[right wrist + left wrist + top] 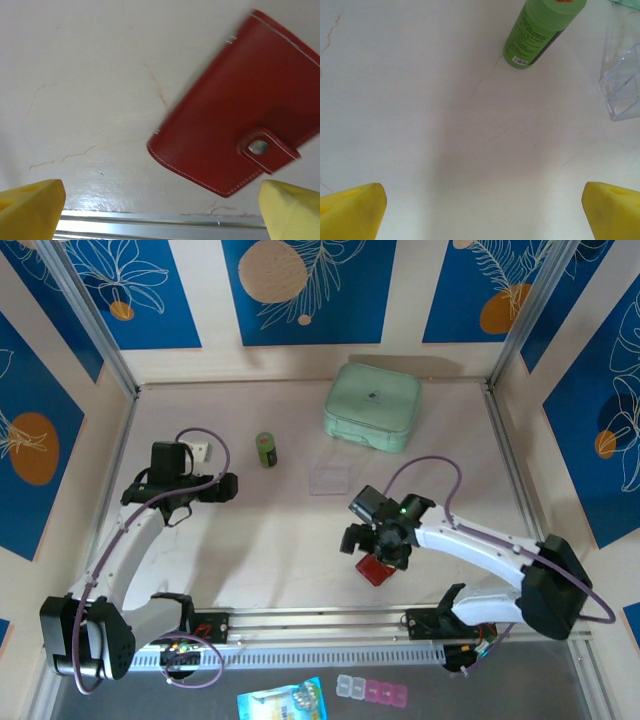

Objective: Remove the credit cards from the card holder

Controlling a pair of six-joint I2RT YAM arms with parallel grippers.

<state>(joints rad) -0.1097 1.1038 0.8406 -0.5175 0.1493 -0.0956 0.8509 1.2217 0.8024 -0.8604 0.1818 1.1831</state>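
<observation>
Red card holder (235, 120) closed and flat on the pale table (90, 75), tilted, upper right (edges slightly blurred). Snap tab (267, 149) fastened over its lower right edge, metal stud showing. Right gripper (160, 212) spread wide, yellow fingertips (32, 207) in both lower corners, nothing between. Metal rail (150, 223) along the bottom.

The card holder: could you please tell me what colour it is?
The card holder is red with pale stitching, clearest in the right wrist view.
</observation>
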